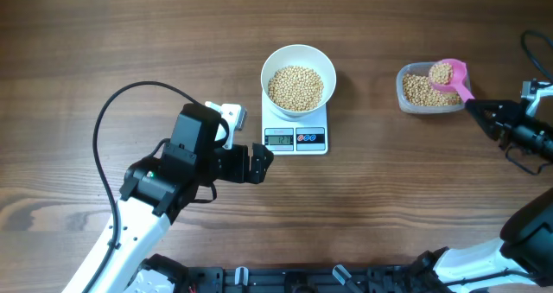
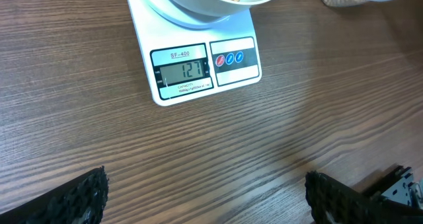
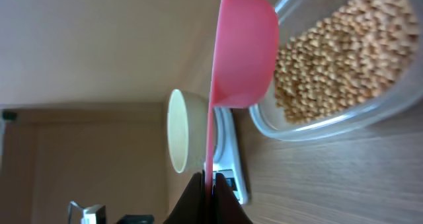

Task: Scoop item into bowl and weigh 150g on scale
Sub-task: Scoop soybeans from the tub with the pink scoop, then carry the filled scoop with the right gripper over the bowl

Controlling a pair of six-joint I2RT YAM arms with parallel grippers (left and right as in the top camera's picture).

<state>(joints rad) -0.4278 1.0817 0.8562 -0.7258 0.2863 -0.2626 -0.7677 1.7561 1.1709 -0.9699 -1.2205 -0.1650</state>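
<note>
These beans (image 1: 442,71) are loose and rolly, so right fingers (image 3: 192,204), clamped on the pink scoop (image 1: 449,75) handle tip, must carry it level; left fingers (image 2: 73,197) gaping apart.

White bowl (image 1: 298,54) w/ tan beans (image 1: 295,87) sits on white scale (image 1: 295,138), display reads 127.
</note>
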